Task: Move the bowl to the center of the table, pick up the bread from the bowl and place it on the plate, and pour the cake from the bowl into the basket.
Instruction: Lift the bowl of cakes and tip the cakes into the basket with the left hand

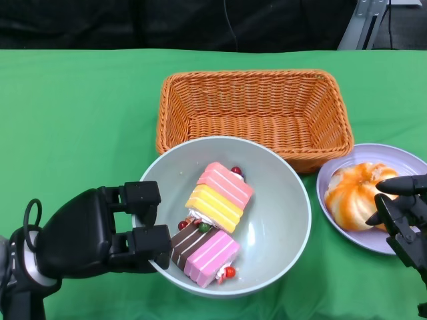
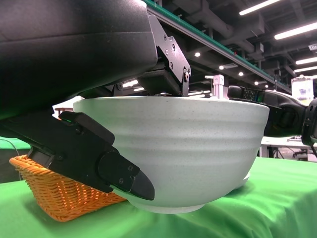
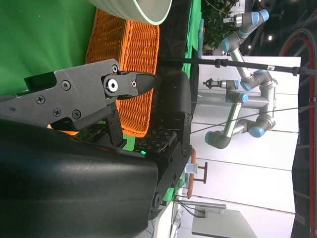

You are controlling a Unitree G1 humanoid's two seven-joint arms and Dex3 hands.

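The bowl, holding cake, sits mid-counter before the basket, its rim pinched by the left robot hand, the right robot hand spread by the plated bread; next, likely lifting and tipping basketward.

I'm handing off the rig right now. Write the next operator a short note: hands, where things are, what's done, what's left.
Left hand: grips the near-left rim of the bowl, fingers over the edge.
Right hand: holds nothing, fingers apart, at the plate's near-right edge.
Bowl: mid-table, just in front of the basket, with two cake pieces inside.
Bread: on the plate.
Done: bowl centered, bread placed.
Left: pour the cake into the basket, which holds nothing yet.
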